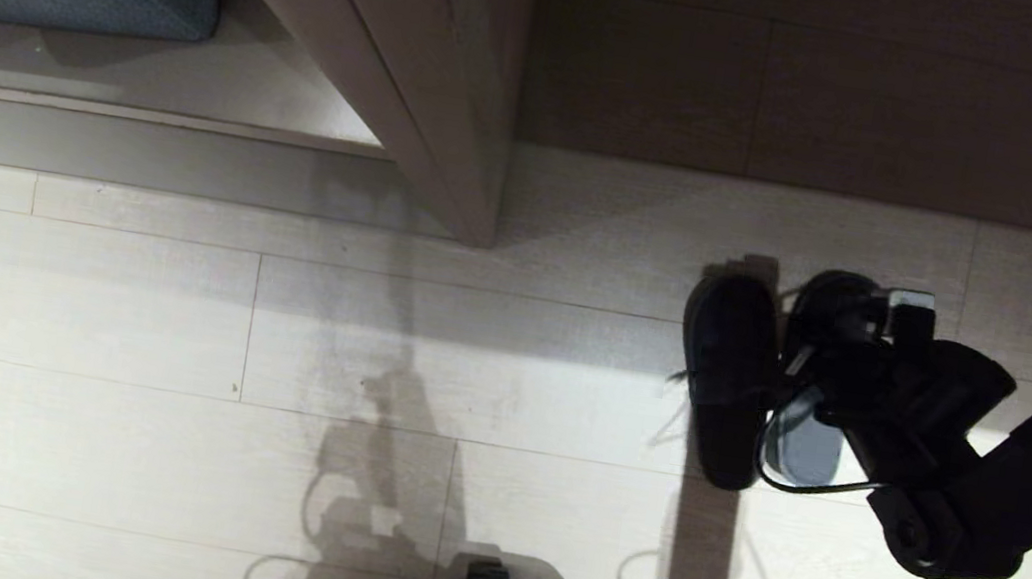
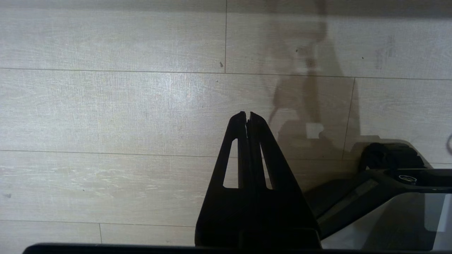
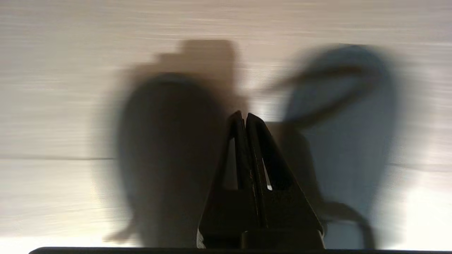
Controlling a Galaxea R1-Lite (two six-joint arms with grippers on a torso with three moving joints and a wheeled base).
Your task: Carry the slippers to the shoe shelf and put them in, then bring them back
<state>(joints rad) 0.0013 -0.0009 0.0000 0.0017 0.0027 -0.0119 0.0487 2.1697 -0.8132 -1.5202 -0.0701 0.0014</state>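
The black right gripper [image 3: 243,118] hangs with jaws pressed together, gripping nothing visible, between the flat dark grey-blue fabric slippers [image 1: 727,380] on the pale plank floor [image 1: 169,312], at three o'clock in the head view. With the taupe laminate shoe shelf [image 1: 150,92] well apart at eleven o'clock, the risk is lifting empty or with one slipper, since the jaws seem to have met in the gap.

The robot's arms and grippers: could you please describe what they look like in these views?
The right arm is matte black with chunky rounded joints, a thin black cable looping beside its wrist and a small silver block near its tip. Both the left gripper and right gripper have long, tapering black fingers with slotted cut-outs.
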